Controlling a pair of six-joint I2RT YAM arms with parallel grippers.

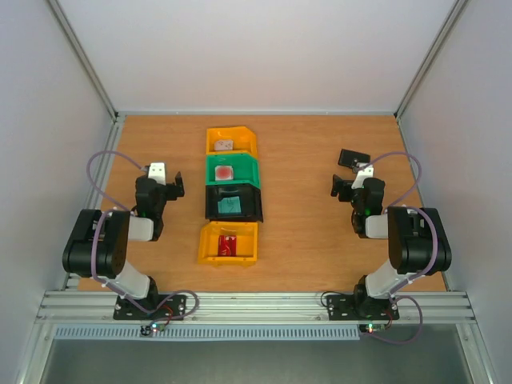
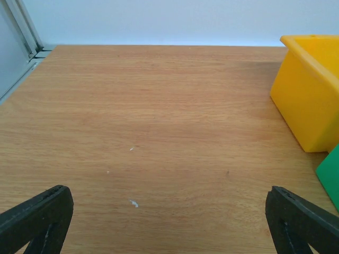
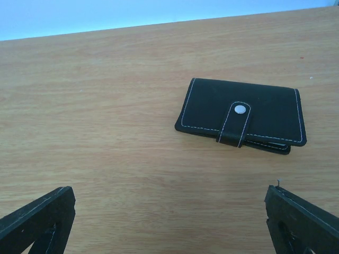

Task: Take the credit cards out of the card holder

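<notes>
The task looked unstarted to me: the small black stitched folding card holder (image 3: 241, 114) lay snapped shut on the wooden bench (image 3: 106, 116), just ahead of my right claw (image 3: 168, 211), whose jaws stood wide and empty, as did those of my left claw (image 2: 167, 211). Next I would have to pin it and pop the strap (image 3: 237, 127). Bare bench surrounded it, with the coloured plastic bins (image 1: 212, 170) well apart.
</notes>
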